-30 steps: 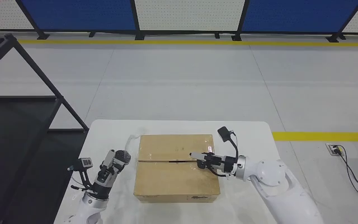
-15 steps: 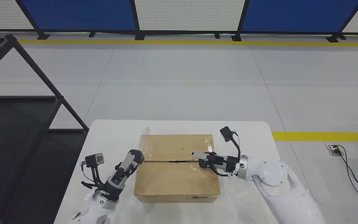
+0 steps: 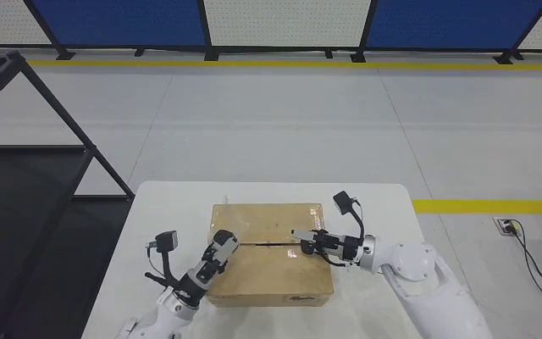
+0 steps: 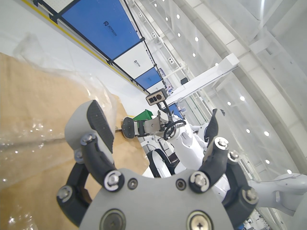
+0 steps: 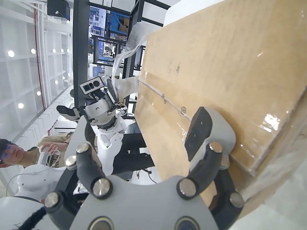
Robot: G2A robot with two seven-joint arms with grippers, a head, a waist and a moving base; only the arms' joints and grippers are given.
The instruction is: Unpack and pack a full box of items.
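surface: white table | on it: closed brown cardboard box, centred, seam taped

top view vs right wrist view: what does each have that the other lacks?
Top view adds the layout: the white table, the full outline of the cardboard box, yellow floor lines and blue panels behind. Right wrist view adds close detail: handwritten marks on the box top and glossy clear tape along its seam. Both share the box, the right hand open by the seam, and the left hand at the box's opposite end.
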